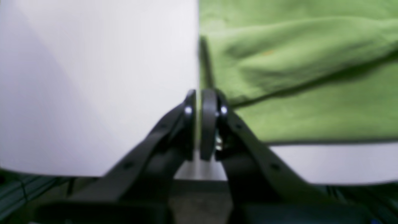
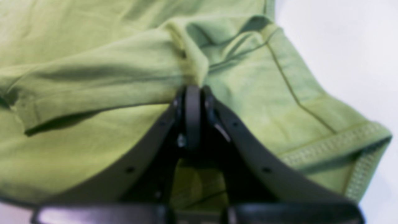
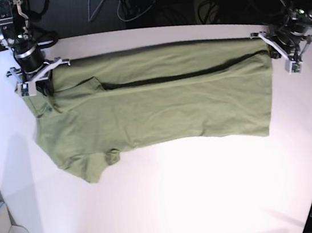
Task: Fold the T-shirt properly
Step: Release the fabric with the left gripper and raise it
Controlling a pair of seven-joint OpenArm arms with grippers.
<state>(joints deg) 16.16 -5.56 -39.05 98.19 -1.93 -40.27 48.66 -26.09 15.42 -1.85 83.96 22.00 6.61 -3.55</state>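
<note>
Bare white table fills the near side of the base view. Beyond it the T-shirt lies spread flat, its far edge doubled toward the near side in a long fold. At the far corners of the T-shirt sit the two arms, each angled down to the cloth. Only the wrist views show the grips: the right tool is clenched on a bunched ridge of cloth by the hemmed sleeve, and the left tool is pinched nearly closed on the T-shirt's thin edge.
</note>
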